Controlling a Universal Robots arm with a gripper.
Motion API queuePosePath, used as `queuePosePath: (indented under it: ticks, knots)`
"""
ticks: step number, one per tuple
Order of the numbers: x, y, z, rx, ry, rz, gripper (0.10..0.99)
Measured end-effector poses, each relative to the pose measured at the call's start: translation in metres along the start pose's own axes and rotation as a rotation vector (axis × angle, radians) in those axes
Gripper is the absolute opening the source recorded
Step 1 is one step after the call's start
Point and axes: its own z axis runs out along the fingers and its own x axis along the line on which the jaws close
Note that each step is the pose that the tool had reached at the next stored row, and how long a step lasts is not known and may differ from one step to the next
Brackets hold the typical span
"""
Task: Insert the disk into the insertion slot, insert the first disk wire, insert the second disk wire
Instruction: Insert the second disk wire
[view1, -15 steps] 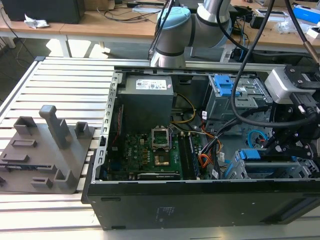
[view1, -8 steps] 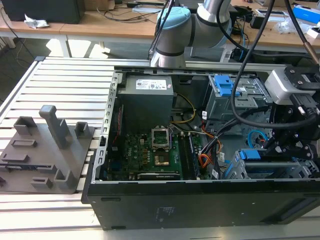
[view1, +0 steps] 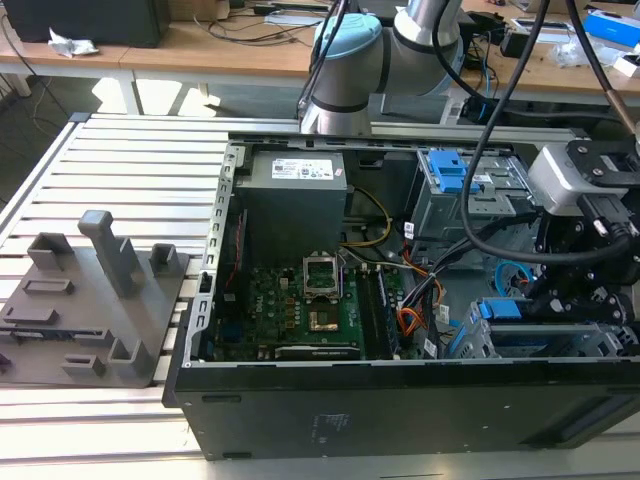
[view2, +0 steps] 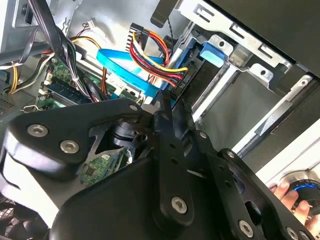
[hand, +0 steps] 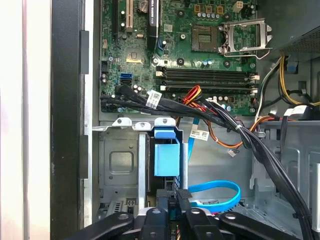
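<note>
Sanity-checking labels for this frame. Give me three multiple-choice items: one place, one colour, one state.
1. In the exterior view, where is the grey fixture relative to the computer case?
A) that view's left
B) that view's right
C) inside it

2. What colour is the flat looped cable in the first wrist view?
A) red
B) blue
C) white

3. The case is:
A) closed
B) open
C) wrapped

Answers:
1 A, it stands on the slats left of the case.
2 B, the loop is bright blue.
3 B, the green board lies exposed.

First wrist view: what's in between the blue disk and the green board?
In the first wrist view, a bundle of black cables with white tags runs across between the disk and the green board.
</note>
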Motion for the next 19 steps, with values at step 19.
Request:
queuePosePath:
  ticks: [19]
  knots:
    - [-0.0059, 0.0010, -0.0465, 0.000, 0.0052, 0.000, 0.106]
